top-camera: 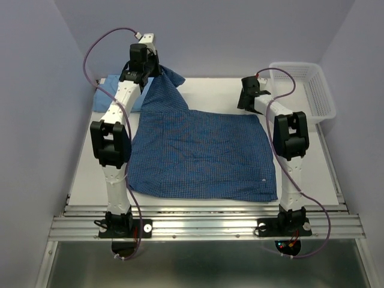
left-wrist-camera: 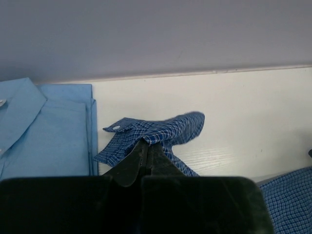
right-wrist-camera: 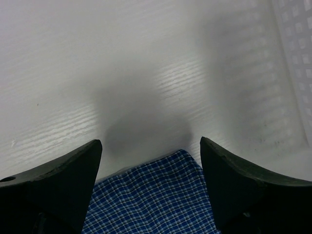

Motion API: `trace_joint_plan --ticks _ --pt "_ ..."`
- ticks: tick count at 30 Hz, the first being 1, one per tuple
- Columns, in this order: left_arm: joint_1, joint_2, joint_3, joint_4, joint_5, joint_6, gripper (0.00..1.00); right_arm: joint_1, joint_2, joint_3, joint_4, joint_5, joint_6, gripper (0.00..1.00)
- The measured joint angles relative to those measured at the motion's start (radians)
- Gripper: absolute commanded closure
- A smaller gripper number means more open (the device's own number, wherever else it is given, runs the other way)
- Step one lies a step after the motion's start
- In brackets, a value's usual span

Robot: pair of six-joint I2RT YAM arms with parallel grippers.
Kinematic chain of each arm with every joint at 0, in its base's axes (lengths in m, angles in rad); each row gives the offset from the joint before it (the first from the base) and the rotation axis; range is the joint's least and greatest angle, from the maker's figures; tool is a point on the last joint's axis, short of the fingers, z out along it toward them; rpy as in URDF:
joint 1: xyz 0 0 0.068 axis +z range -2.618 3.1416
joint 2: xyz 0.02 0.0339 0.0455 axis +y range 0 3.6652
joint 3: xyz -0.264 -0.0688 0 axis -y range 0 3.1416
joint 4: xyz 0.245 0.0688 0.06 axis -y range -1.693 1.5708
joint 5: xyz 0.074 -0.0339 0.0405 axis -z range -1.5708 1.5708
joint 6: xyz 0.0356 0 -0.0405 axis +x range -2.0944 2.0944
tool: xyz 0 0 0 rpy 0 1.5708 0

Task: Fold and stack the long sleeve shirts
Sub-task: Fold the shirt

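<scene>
Pinching the sleeve cuff of the dark blue checked shirt, my left gripper has its jaws fully closed on the cloth and holds that sleeve lifted over the far left of the table. The bite looks shallow, only a fold near the cuff edge, so I judge that a hard pull could let the cloth slip out. The rest of the shirt lies spread flat between the arms; tugging the sleeve sideways could drag and wrinkle that body.

My right gripper stands wide open, its fingers straddling the shirt's far right corner with nothing clamped. I cannot tell whether the tips touch the cloth. Closing from too high would catch nothing, or only a top layer.

Just left of the raised cuff sits the light blue shirt, already folded. Sweeping the sleeve that way could disturb it. The white basket is near the right arm, so a wide swing there risks a knock.
</scene>
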Motion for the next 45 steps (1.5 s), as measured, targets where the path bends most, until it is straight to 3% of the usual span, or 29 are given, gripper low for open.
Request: trace_joint_plan --ticks 3,11,15,17,21,24,27,28,35,36,45 --pt "-0.002 0.016 0.008 -0.011 0.021 0.006 1.00 -0.014 0.001 -0.003 -0.003 -0.003 0.000 0.26" --pt "-0.002 0.048 -0.006 -0.039 0.035 0.006 1.00 -0.045 -0.012 -0.067 0.039 -0.060 0.005 0.29" --pt "-0.002 0.048 -0.007 -0.038 0.035 0.006 1.00 -0.044 -0.031 -0.113 0.081 -0.075 0.012 0.46" --pt "-0.002 0.048 -0.010 -0.037 0.036 0.005 1.00 -0.044 -0.036 -0.124 0.093 -0.087 0.017 0.46" --pt "-0.002 0.048 -0.022 -0.038 0.036 0.000 1.00 -0.044 -0.058 -0.156 0.097 -0.108 0.029 0.32" --pt "-0.002 0.048 -0.031 -0.035 0.039 -0.006 1.00 -0.044 -0.078 -0.187 0.094 -0.103 0.032 0.33" --pt "-0.002 0.048 -0.046 -0.034 0.039 -0.013 1.00 -0.044 -0.085 -0.198 0.094 -0.095 0.035 0.39" --pt "-0.002 0.048 -0.051 -0.034 0.039 -0.015 1.00 -0.044 -0.087 -0.200 0.094 -0.096 0.037 0.49" --pt "-0.002 0.048 -0.066 -0.034 0.043 -0.026 1.00 -0.042 -0.136 -0.275 0.112 -0.122 0.050 0.87" --pt "-0.002 0.048 -0.066 -0.031 0.048 -0.028 1.00 -0.042 -0.137 -0.277 0.114 -0.130 0.045 0.97" --pt "-0.002 0.076 0.027 -0.030 0.085 -0.042 1.00 -0.046 -0.059 -0.119 0.058 -0.100 -0.043 0.99"
